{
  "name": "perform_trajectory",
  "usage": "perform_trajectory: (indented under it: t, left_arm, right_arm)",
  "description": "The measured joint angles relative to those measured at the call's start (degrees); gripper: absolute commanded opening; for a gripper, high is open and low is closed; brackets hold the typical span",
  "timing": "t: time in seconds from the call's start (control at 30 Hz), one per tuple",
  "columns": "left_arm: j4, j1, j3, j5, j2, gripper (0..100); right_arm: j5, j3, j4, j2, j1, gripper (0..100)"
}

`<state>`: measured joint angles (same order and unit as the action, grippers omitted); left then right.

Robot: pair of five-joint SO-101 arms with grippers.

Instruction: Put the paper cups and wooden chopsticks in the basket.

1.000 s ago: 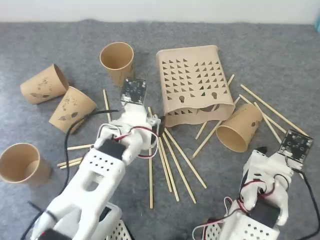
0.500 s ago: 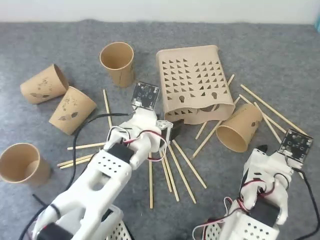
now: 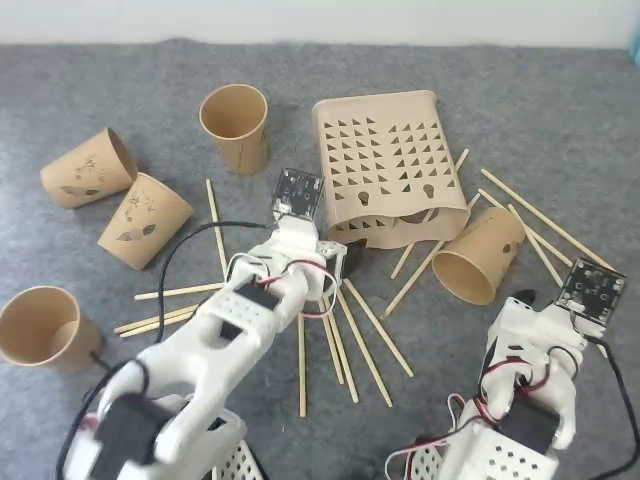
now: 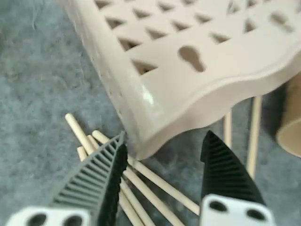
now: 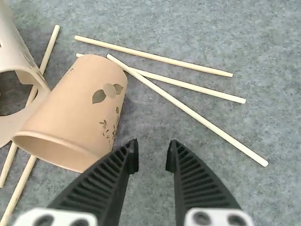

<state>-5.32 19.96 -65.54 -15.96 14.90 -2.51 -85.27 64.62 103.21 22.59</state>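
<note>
Cups (image 3: pixel 145 218) of brown paper sit at the left of the grey surface (image 3: pixel 560 110). At centre, the left end effector (image 4: pixel 165 141) gapes, released, at the tipped basket (image 3: pixel 390 160), above scattered chopsticks (image 3: pixel 345 325). At lower right, the right end effector (image 5: pixel 153 148) is slightly parted and empty beside another cup (image 5: pixel 80 113).

Bright even light, soft shadows under the basket (image 4: pixel 221 70) rim, small glare spot at its corner
</note>
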Motion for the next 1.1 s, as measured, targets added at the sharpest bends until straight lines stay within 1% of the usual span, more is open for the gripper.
perform_trajectory:
  t: [0.07, 0.13, 0.2, 0.27, 0.33, 0.4, 0.57, 0.73, 0.8, 0.87, 1.0, 1.1]
  left_arm:
    - [0.1, -1.1, 2.0, 0.0, -2.1, 24]
    - [0.1, -1.8, 3.1, 0.0, -2.7, 20]
    - [0.1, -2.2, 3.5, 0.0, -2.8, 11]
    - [0.3, -2.1, 3.5, 0.0, -2.8, 0]
    - [0.3, -1.5, 3.5, 0.0, -2.8, 2]
    - [0.3, -0.5, 3.5, 0.0, -2.7, 1]
    - [0.3, 0.0, 3.5, -0.4, -1.8, 1]
    - [-1.1, 0.4, 3.8, -0.2, 3.2, 1]
    - [-5.4, 0.4, 6.1, -0.1, 6.0, 1]
    - [-11.6, 0.4, 10.0, -0.4, 8.4, 1]
    - [-25.8, 0.4, 20.3, -5.2, 10.5, 1]
    - [-35.0, 0.4, 29.8, -7.4, 10.1, 1]
  right_arm:
    - [0.0, 0.0, 0.0, 0.0, 0.0, 11.2]
    - [0.0, 0.0, 0.0, 0.0, 0.0, 11.0]
    - [0.0, 0.0, 0.0, 0.0, 0.0, 10.9]
    - [0.0, 0.0, 0.0, 0.0, 0.0, 10.9]
    - [0.0, 0.0, 0.0, 0.0, 0.0, 10.9]
    - [0.0, 0.0, 0.0, 0.0, 0.0, 10.9]
    - [0.0, 0.0, 0.0, 0.0, 0.0, 10.9]
    - [0.0, -0.4, 0.0, 0.0, 0.0, 11.0]
    - [0.0, -1.3, 0.0, -0.1, 0.0, 11.0]
    - [0.0, -1.4, 0.0, 0.0, 0.0, 11.1]
    - [0.0, -1.4, 0.0, 0.0, 0.0, 11.1]
    - [0.0, -1.4, 0.0, 0.0, 0.0, 11.1]
